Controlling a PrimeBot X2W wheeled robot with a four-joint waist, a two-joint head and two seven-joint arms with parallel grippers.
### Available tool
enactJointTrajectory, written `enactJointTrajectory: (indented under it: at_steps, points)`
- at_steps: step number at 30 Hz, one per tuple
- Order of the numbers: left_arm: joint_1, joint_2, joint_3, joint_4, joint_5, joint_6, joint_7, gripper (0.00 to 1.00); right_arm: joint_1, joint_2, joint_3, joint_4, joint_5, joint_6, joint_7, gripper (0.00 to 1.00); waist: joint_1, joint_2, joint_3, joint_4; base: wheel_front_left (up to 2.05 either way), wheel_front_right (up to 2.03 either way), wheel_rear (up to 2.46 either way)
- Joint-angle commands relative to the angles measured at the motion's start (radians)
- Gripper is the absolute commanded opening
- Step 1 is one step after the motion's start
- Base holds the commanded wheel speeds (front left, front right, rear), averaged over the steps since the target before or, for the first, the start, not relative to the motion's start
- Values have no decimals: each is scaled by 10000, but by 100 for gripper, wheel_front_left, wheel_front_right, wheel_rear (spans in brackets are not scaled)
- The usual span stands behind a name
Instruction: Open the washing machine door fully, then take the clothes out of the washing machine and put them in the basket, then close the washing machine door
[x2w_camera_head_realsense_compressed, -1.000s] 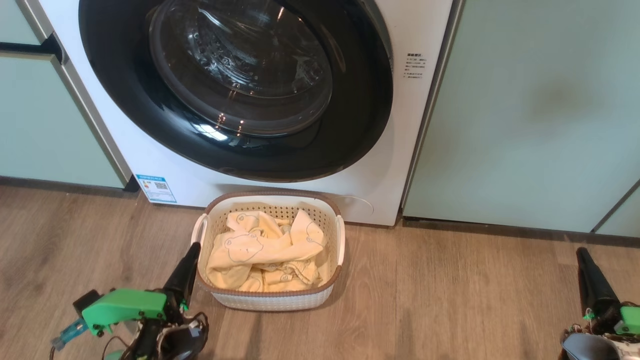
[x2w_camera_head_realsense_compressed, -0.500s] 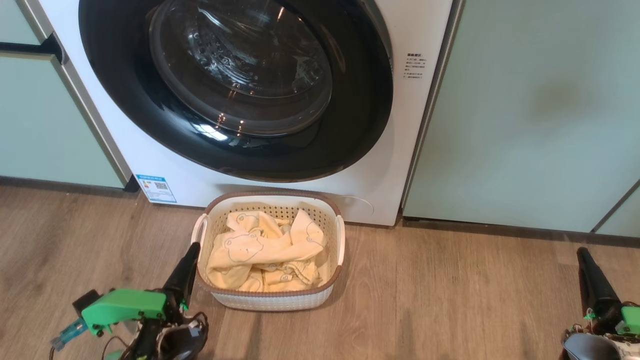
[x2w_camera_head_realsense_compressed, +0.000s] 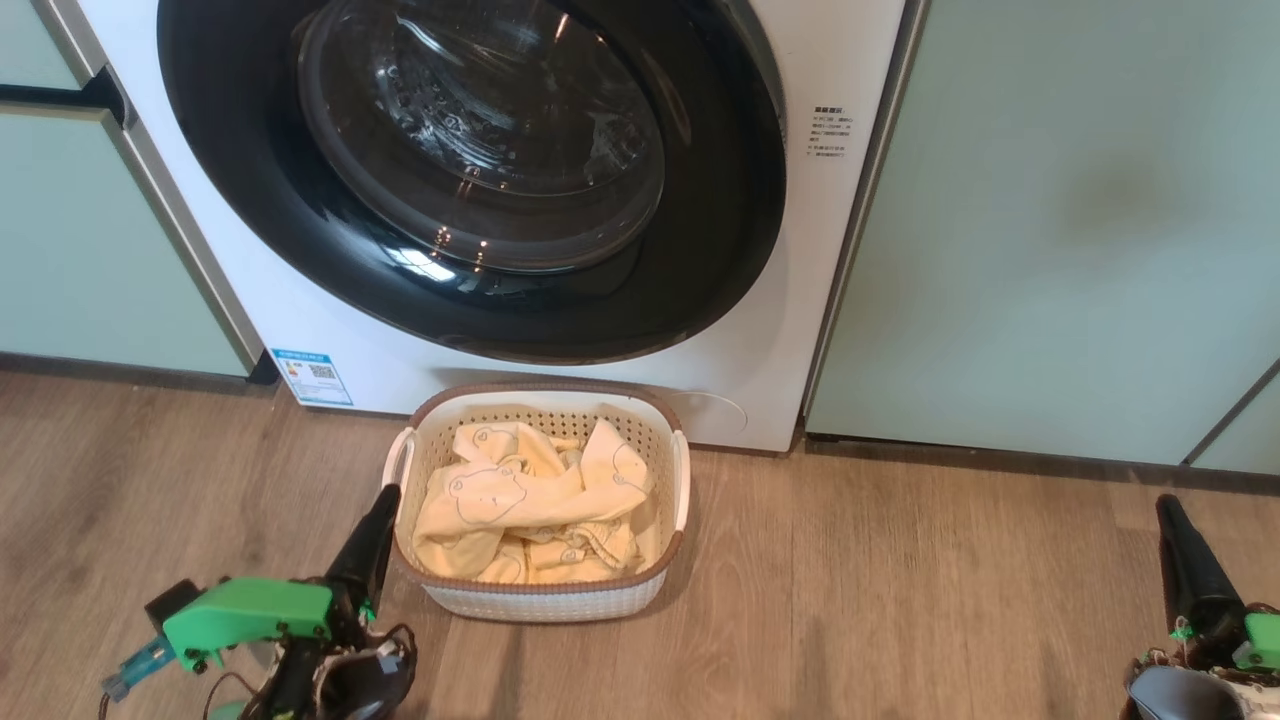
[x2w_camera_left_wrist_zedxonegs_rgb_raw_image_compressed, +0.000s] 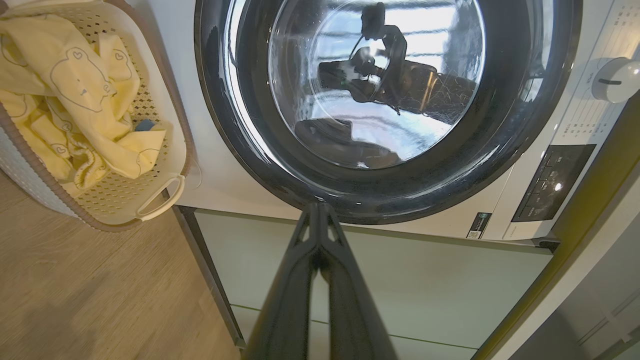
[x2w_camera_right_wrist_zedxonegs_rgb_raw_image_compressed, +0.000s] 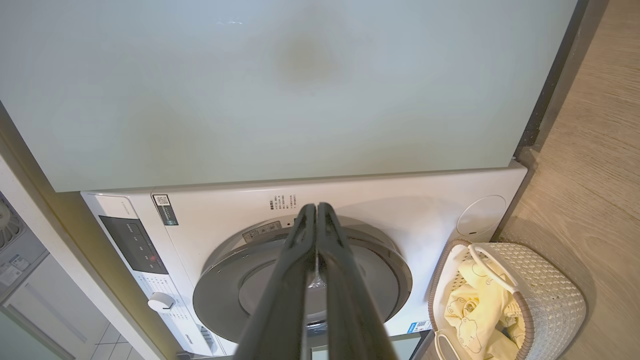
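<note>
Fingers (x2w_camera_head_realsense_compressed: 368, 545) of the left gripper (x2w_camera_head_realsense_compressed: 384, 498) are clenched together with nothing between them, their tips just beside the near-left corner of the basket (x2w_camera_head_realsense_compressed: 545, 388) (whether they touch its rim, I cannot tell). Well apart, at the lower right over the wooden floor (x2w_camera_head_realsense_compressed: 900, 580), the right gripper (x2w_camera_head_realsense_compressed: 1166, 506) hangs with its fingers likewise pressed tip to tip and empty. The basket stands on the floor right in front of the washing machine (x2w_camera_head_realsense_compressed: 790, 340), below the washing machine door (x2w_camera_head_realsense_compressed: 480, 150). The clothes (x2w_camera_head_realsense_compressed: 520, 500) lie crumpled inside the basket, pale yellow with outlined bear faces, and a bit of blue peeks out among them in the left wrist view. The door sits closed against the white front, its glossy black ring around the bulging glass. A small blue label sticker (x2w_camera_head_realsense_compressed: 311, 376) sits low on the machine's left, and pale green cabinet panels (x2w_camera_head_realsense_compressed: 1060, 220) flank the machine on both sides.
</note>
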Motion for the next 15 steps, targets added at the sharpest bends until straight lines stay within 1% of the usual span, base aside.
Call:
enactJointTrajectory:
  at_steps: [1, 15]
  points:
    - [-548, 58, 306, -279, -52, -73, 64, 0, -535, -85, 143, -326, -49, 2, 85, 0, 0, 0, 0, 0, 0, 0, 0]
    - [-548, 58, 305, -279, -53, -73, 64, 0, -538, -61, 109, -324, -77, 2, 113, 0, 0, 0, 0, 0, 0, 0, 0]
